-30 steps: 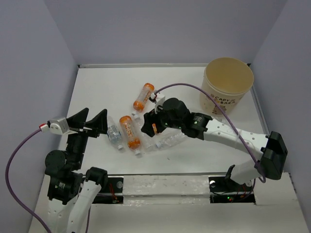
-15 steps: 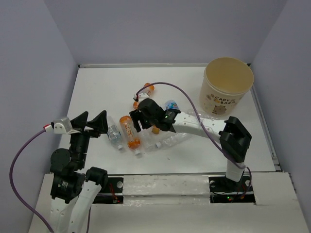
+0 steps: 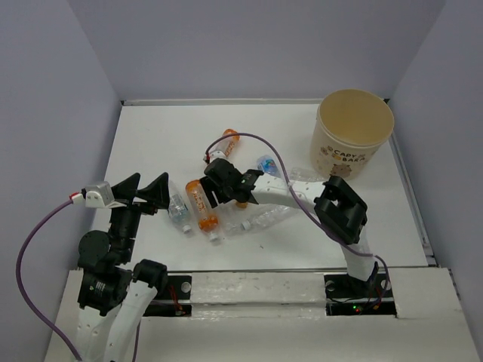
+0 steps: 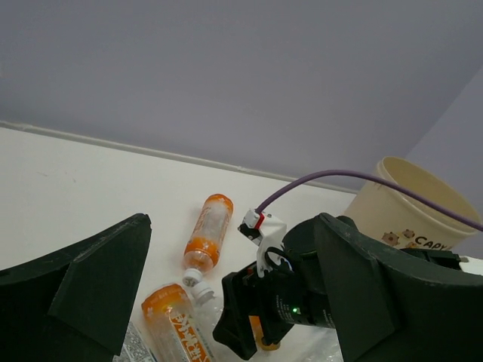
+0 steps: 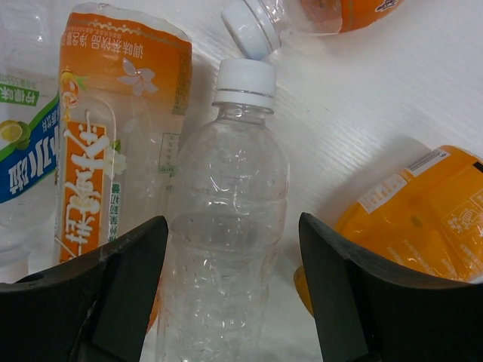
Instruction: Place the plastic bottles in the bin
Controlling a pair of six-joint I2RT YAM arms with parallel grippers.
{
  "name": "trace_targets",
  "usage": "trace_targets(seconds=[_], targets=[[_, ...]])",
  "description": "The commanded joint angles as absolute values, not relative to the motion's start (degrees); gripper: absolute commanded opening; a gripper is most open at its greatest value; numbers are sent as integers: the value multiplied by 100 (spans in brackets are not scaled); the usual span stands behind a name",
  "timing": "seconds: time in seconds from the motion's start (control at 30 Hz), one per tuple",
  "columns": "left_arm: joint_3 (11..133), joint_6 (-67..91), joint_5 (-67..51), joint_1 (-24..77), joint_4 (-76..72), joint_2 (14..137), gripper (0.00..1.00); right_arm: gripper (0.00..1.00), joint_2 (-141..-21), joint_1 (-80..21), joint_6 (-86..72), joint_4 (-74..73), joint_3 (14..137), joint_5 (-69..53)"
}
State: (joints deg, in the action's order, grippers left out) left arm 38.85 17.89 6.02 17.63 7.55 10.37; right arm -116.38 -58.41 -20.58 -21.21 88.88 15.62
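Observation:
Several plastic bottles lie in a cluster mid-table. My right gripper (image 3: 220,196) (image 5: 234,294) hangs open low over them, its fingers (image 5: 113,294) on either side of a clear bottle (image 5: 226,211) with a white cap, with a gap on the right side. An orange-labelled bottle (image 5: 113,128) (image 3: 200,205) lies beside it, another orange one (image 5: 423,219) on the other side. A further orange bottle (image 3: 226,141) (image 4: 207,234) lies behind. The tan bin (image 3: 355,136) (image 4: 411,219) stands far right. My left gripper (image 3: 149,185) (image 4: 234,302) is open and empty, left of the cluster.
A clear bottle with a green-and-blue label (image 3: 177,211) lies nearest the left gripper, and a clear bottle (image 3: 264,219) lies under the right forearm. A blue-capped bottle (image 3: 266,163) lies behind that arm. Purple cables loop over both arms. Walls close in the table.
The right arm has folded in and its gripper has moved left, down over the bottle cluster. The left arm has barely shifted.

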Motion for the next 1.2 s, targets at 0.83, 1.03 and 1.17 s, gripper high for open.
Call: trace_targets(seconds=[0.83,1.03,1.17], targets=[[3823,1723,483,1802,439,958,99,45,-10276,-5801,-2171,-1846,8606,1714],[3832,1740,484,1802,475,967,99,44,-8959,-5749,-1900,-1284,8200,2194],[3832,1731,475,1802,457,967,99,44,-8221,-5312,-1399,-1108,8244,3100]])
